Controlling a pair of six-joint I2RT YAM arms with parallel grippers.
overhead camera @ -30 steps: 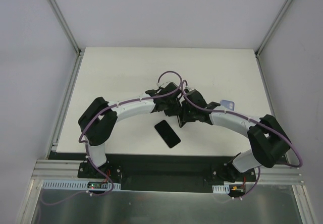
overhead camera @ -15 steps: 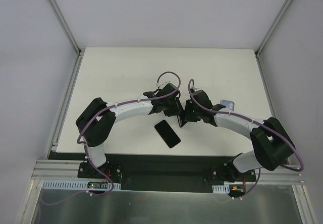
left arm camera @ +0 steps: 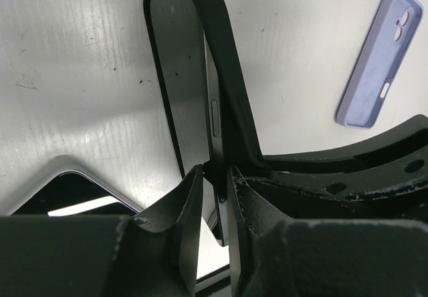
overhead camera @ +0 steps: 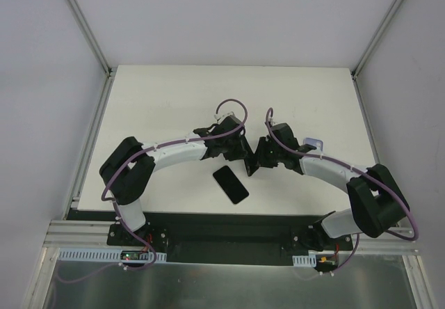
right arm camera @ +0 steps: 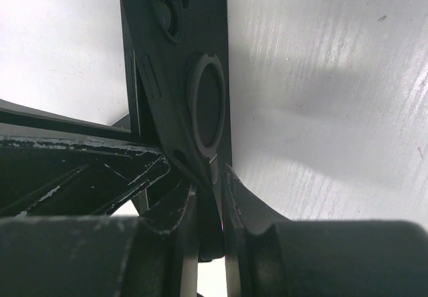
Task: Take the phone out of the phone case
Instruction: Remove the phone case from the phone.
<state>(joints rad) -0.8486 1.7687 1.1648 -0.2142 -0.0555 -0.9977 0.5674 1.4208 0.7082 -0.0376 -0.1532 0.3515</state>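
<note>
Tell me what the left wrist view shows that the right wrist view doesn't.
Left wrist only: the phone, glass face and edge button showing, partly out of the black case, pinched by the left gripper; a lilac case and a second phone lying on the table. Right wrist only: the black case's back, with its ring and camera cutout, pinched by the right gripper. Both: the black case and the white table.
</note>
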